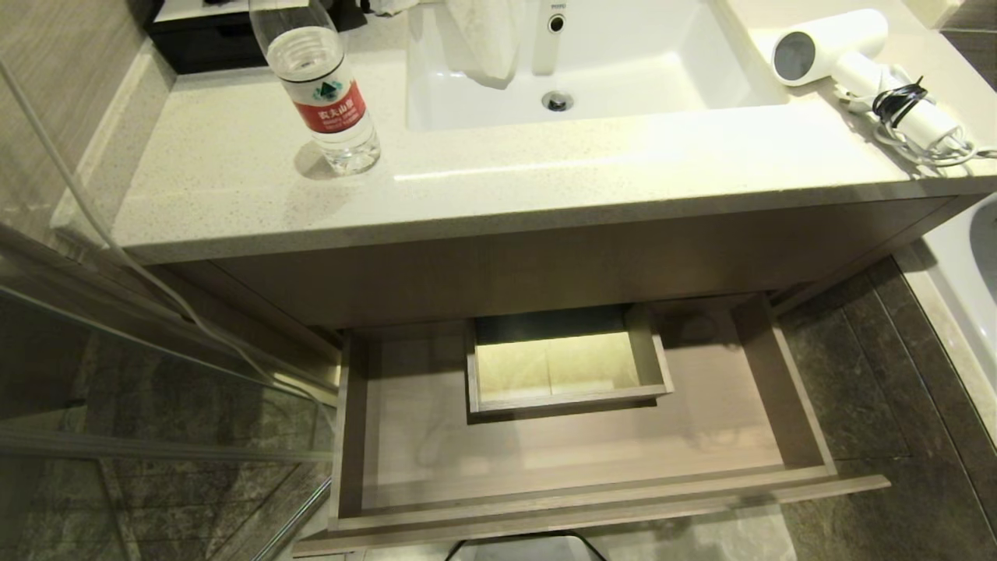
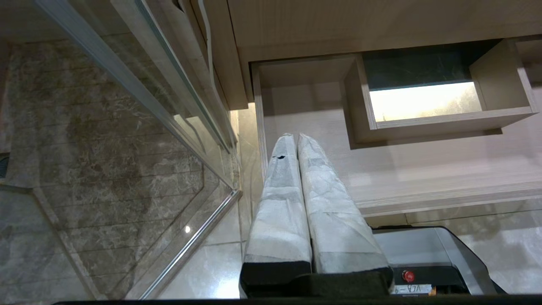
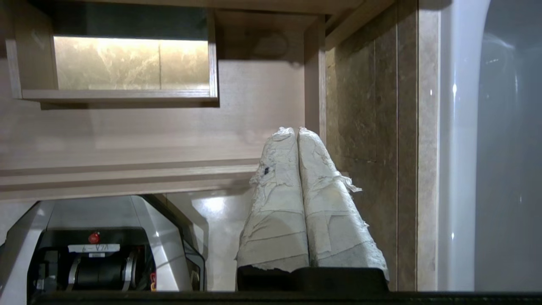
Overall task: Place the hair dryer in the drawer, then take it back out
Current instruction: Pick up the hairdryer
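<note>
The white hair dryer (image 1: 845, 54) lies on the counter at the right of the sink, its grey grille end facing left and its cord bundled with a black tie. Below the counter the wood-grain drawer (image 1: 592, 483) stands pulled out and holds nothing; a boxed cut-out (image 1: 565, 362) sits at its back middle. Neither arm shows in the head view. My left gripper (image 2: 295, 136) is shut and hangs over the drawer's (image 2: 423, 169) left side. My right gripper (image 3: 296, 130) is shut and hangs by the drawer's (image 3: 148, 135) right wall.
A clear water bottle (image 1: 323, 86) with a red label stands on the counter left of the sink (image 1: 662, 70). A glass shower panel (image 1: 156, 436) stands at the left, a white tub rim (image 1: 966, 265) at the right. My base (image 2: 427, 254) is just before the drawer front.
</note>
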{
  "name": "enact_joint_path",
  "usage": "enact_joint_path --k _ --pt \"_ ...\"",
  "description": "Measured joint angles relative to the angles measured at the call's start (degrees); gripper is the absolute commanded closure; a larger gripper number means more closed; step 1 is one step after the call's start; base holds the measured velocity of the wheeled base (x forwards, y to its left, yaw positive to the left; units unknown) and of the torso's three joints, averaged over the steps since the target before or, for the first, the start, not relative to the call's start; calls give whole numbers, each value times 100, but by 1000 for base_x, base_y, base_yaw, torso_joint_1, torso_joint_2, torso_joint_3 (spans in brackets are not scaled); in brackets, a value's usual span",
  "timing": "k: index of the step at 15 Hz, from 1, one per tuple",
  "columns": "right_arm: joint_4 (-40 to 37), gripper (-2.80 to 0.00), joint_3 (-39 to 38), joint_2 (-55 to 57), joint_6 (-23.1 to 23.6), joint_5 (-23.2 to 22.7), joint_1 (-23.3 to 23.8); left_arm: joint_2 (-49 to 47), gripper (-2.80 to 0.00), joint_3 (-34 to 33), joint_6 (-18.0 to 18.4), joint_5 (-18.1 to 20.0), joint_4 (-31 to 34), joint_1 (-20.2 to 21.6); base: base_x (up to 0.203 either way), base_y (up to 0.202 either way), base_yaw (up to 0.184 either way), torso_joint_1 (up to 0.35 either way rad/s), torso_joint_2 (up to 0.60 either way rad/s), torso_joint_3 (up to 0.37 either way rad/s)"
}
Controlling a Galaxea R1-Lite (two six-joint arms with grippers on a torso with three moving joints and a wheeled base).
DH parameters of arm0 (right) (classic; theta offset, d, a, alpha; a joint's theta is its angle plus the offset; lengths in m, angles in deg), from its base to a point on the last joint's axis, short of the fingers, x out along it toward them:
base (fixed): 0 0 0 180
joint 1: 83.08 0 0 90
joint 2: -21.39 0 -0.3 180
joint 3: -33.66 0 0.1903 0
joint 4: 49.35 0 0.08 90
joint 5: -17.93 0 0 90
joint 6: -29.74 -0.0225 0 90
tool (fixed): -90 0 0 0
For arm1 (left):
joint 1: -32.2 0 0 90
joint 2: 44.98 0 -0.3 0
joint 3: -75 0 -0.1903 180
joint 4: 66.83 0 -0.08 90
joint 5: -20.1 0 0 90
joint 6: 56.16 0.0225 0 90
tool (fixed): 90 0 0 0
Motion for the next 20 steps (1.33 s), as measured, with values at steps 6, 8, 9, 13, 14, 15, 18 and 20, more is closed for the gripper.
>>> enact_joint_path --k 6,8,9,13,14,15,18,20 --pt "14 0 91 -11 91 -2 0 0 0 0 0 2 -4 0 0 0 0 246 -8 227" --pt "21 0 129 -12 99 -4 -2 0 0 2 0 0 -5 2 0 0 0 293 -58 239" --pt "23 0 133 -17 98 -1 -2 0 0 2 0 0 -5 0 0 0 0 313 -80 229" --pt "297 0 151 -21 108 -9 -2 0 0 2 0 0 -2 -1 0 0 0 321 -108 211" --pt "308 0 138 -20 106 -10 -5 0 0 2 0 0 -4 -1 0 0 0 334 -134 188" --pt "310 0 133 -20 106 -9 -4 0 0 2 0 0 -2 0 0 0 0 337 -156 168" --pt "323 0 133 -15 106 -6 -2 0 0 2 0 0 -5 0 0 0 0 346 -185 156" --pt "327 0 140 -11 106 -4 -2 0 0 2 0 0 -5 0 0 0 0 358 -223 142"
